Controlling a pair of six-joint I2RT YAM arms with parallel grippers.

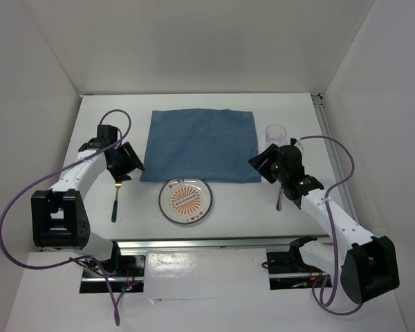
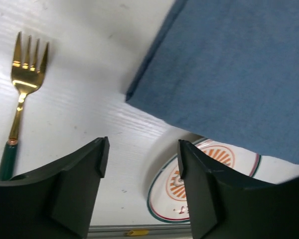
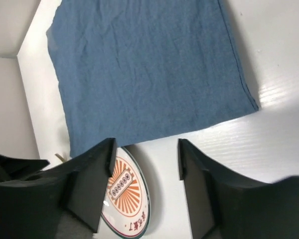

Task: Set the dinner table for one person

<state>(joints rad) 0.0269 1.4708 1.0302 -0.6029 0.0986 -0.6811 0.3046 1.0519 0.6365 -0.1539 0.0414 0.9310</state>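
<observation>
My left fingers (image 2: pixel 72 194) and right fingers (image 3: pixel 84 189) are hanging open, empty; the fork (image 2: pixel 20 84) is lying beside the left pair, handle toward my base.

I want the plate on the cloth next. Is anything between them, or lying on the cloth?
Nothing visible. The plate sits right at the near edge of the blue cloth, whose top is bare.

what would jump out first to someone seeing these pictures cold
A big blue cloth lies flat in the middle of the white table. Just in front of its near edge sits a plate with an orange sunburst, and a gold fork lies to the plate's left. The left gripper and right gripper hang open and empty by the cloth's near corners.
</observation>
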